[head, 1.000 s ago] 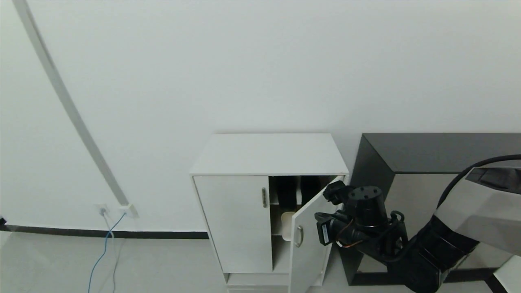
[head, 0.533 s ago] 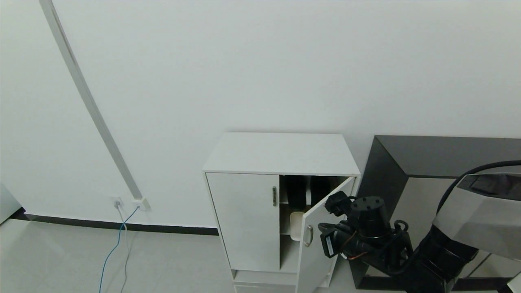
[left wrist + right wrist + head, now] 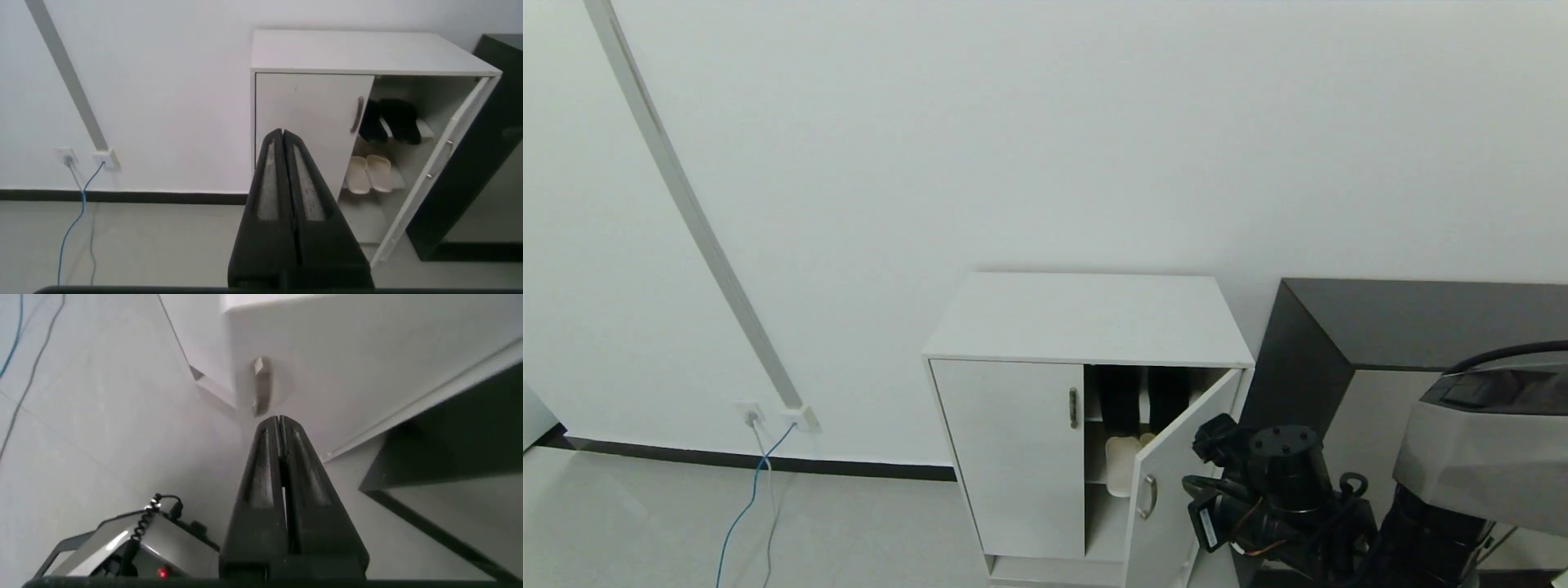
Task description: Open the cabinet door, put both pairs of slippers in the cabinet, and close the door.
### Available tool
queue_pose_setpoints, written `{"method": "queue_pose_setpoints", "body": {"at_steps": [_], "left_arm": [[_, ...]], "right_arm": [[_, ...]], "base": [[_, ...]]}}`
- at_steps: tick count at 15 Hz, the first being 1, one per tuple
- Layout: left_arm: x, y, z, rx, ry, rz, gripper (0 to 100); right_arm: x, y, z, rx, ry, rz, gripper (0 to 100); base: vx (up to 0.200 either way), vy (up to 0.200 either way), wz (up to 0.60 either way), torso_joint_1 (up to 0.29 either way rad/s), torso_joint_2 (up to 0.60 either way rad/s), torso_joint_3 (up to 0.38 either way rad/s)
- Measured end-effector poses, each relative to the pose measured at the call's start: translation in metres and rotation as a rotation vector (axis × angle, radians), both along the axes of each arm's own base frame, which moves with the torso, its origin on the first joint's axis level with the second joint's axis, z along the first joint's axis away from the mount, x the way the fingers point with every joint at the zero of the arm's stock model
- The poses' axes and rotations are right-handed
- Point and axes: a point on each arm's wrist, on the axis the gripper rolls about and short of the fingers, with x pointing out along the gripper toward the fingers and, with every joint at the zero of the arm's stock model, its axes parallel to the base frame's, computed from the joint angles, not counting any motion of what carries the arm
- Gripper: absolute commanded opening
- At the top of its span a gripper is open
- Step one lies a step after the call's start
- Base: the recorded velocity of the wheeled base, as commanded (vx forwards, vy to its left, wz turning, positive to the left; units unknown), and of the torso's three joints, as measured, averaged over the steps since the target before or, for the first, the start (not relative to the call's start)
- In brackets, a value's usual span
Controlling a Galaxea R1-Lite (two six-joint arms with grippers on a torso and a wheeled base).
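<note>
The white cabinet (image 3: 1086,318) stands against the wall, its left door (image 3: 1013,457) shut and its right door (image 3: 1176,482) swung partly open. Black slippers (image 3: 396,118) sit on the upper shelf and beige slippers (image 3: 372,173) on the shelf below. My right gripper (image 3: 280,425) is shut with nothing in it, its tip close to the outer face of the open door (image 3: 368,359), just beside the door handle (image 3: 259,380). The right gripper (image 3: 1215,433) is near the door's outer side. My left gripper (image 3: 283,135) is shut and empty, well back from the cabinet (image 3: 359,53), facing it.
A dark cabinet with a mirrored front (image 3: 1380,327) stands right of the white one, close behind the open door. A cable duct (image 3: 686,204) runs down the wall to sockets (image 3: 776,416), and a blue cable (image 3: 739,514) trails over the grey floor on the left.
The head view has shifted, so the cabinet sits a little further right and lower. My right arm now shows lower beside the door. The door's opening looks about the same.
</note>
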Motion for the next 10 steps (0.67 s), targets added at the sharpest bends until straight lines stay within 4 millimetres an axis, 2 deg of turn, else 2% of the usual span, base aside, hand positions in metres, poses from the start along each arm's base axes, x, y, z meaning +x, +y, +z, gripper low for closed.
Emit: {"method": "queue_pose_setpoints", "body": {"at_steps": [4,10], "left_arm": [[0.000,0.000,0.000,0.000,-0.001,0.000,0],[0.000,0.000,0.000,-0.001,-0.001,0.002,0]], "right_arm": [[0.010,0.007,-0.012,0.008,-0.010,0.000,0],[0.049,0.029,-0.031,0.044,-0.056,-0.015,0]], "base": [[0.000,0.000,0.00,0.000,0.00,0.000],[0.000,0.000,0.00,0.000,0.00,0.000]]}}
